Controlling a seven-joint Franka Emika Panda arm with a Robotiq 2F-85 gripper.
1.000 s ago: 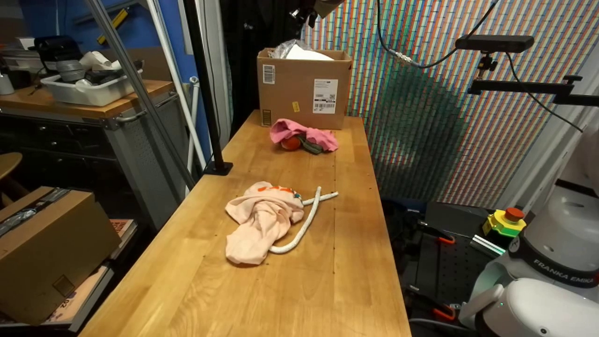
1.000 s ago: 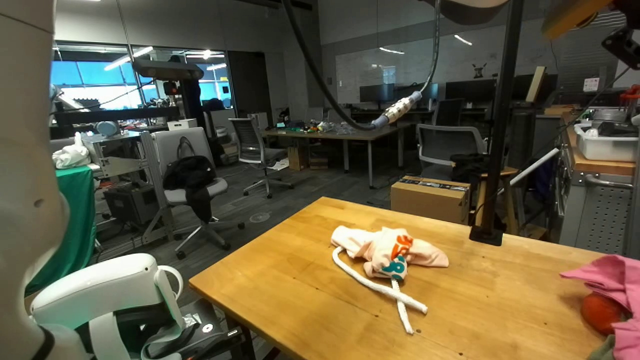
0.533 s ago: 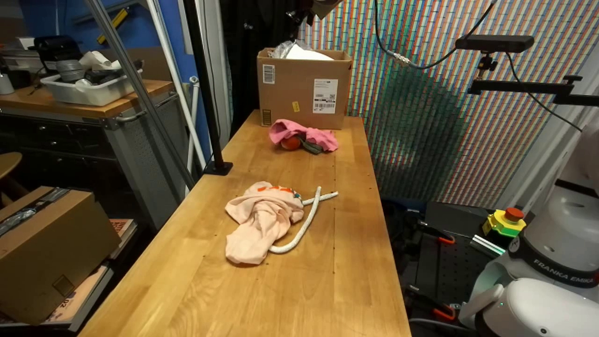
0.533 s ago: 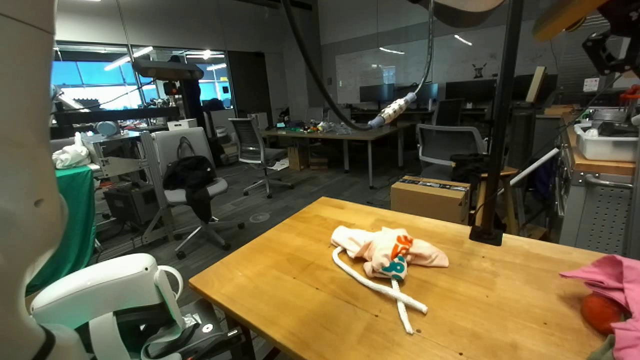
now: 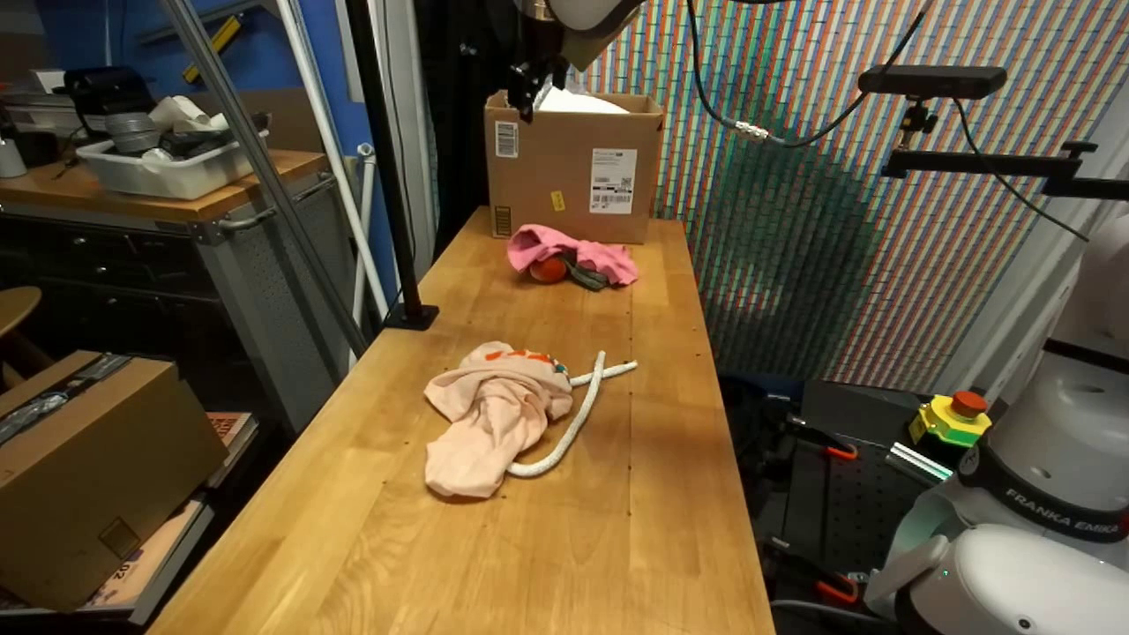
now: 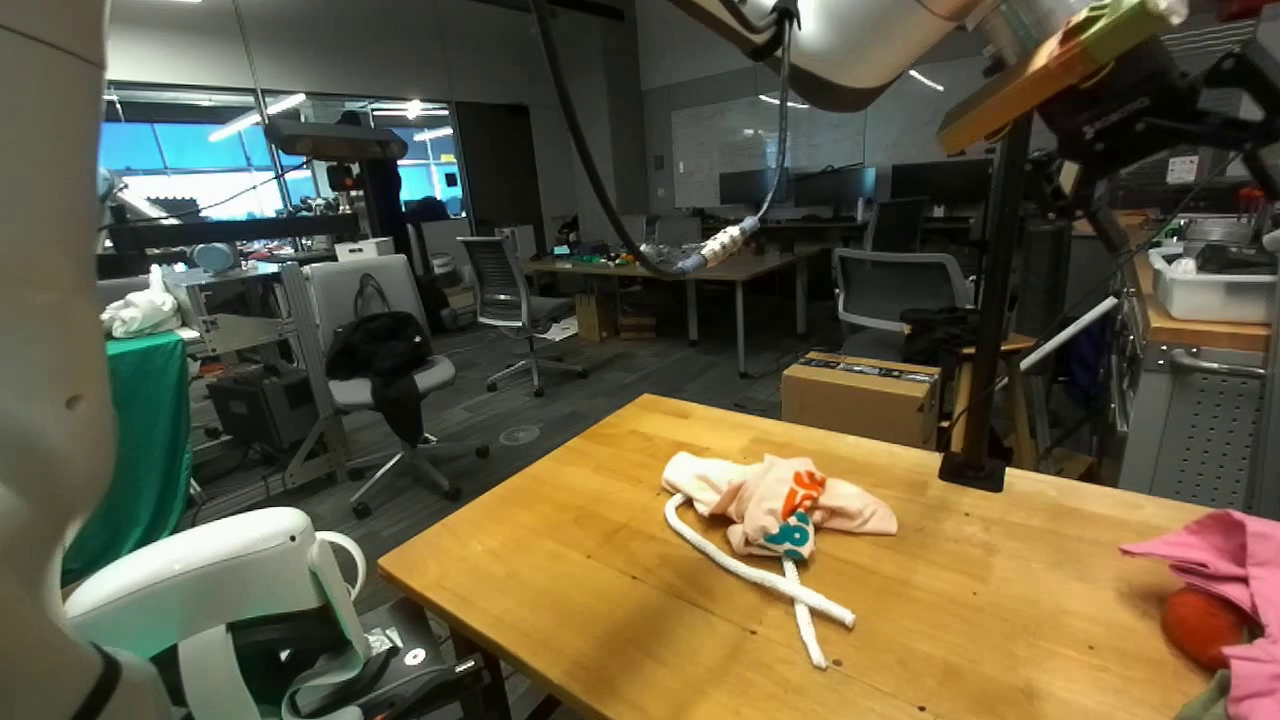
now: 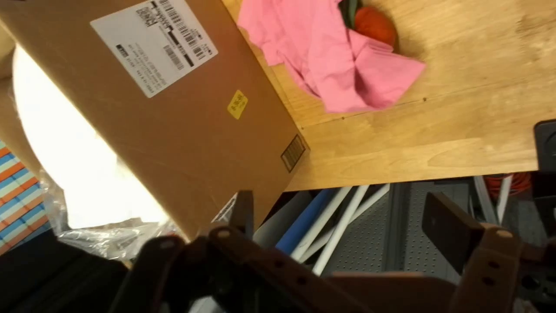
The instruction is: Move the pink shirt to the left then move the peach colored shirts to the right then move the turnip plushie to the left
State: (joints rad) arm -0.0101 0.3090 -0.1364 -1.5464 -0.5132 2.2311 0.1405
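Observation:
The pink shirt (image 5: 564, 240) lies crumpled at the table's far end in an exterior view, partly over a red-orange round plushie (image 5: 549, 270) with dark green parts. Both also show in an exterior view, the shirt (image 6: 1240, 550) cut by the frame edge, and in the wrist view, the shirt (image 7: 321, 56) beside the plushie (image 7: 374, 26). The peach shirt (image 5: 498, 410) (image 6: 775, 505) lies bunched mid-table with white rope (image 5: 573, 432) coming from under it; it is out of the wrist view. My gripper (image 7: 345, 224) (image 5: 534, 93) is open and empty, high above the table's far end.
A cardboard box (image 5: 564, 190) (image 7: 208, 108) with white and clear packing stands right behind the pink shirt, close to the gripper. A black pole (image 5: 410, 313) (image 6: 975, 470) rises from the table's side edge. The wooden table (image 5: 564, 564) is narrow.
The arm and gripper have come down further into both exterior views, shifting leftward in each. The shirts, rope and plushie have not moved.

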